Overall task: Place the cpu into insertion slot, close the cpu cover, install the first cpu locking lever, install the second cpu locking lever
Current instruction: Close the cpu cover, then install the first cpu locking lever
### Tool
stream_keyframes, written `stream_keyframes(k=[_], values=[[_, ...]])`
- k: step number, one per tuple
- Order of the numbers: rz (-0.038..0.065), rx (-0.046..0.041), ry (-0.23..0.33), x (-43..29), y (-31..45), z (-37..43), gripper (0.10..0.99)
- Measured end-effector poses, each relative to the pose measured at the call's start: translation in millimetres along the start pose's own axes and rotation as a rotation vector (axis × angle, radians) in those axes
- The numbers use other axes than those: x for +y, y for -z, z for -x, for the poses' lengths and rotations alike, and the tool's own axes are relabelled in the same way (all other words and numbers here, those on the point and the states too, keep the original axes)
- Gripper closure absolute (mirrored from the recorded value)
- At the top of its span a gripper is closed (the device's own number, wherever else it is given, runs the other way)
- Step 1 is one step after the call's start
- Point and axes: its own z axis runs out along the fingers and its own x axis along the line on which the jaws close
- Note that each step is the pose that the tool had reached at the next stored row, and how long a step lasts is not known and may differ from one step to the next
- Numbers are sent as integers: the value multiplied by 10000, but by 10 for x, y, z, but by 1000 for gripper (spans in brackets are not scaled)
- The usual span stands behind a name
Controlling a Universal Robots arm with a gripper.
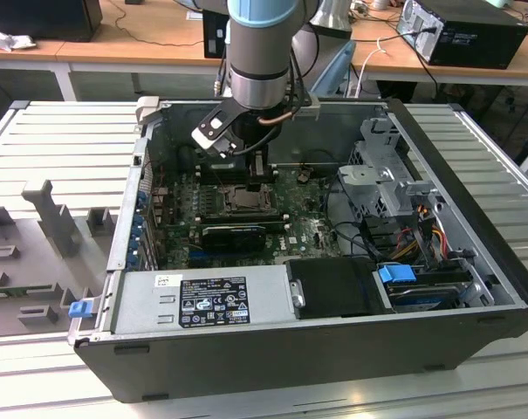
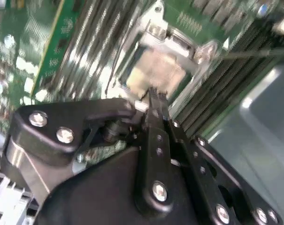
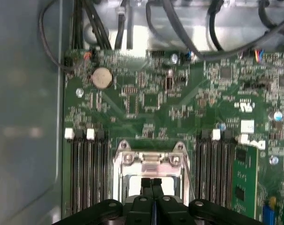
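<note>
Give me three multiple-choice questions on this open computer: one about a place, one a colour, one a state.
1. The gripper is nearest the: A) power supply B) insertion slot C) drive cage
2. The motherboard is: A) red B) white C) green
3. The gripper is: A) shut B) wide open C) clamping a cable
Answers: 1 B, it hangs right at the slot's metal rim. 2 C, its surface is plainly green. 3 A, its fingertips touch in both wrist views.
</note>
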Motion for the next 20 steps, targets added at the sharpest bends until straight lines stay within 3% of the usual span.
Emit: stream_keyframes(k=[13,20], values=[[1,8,1,-145,3,-2,980],[0,8,0,-149,59,-3,980]])
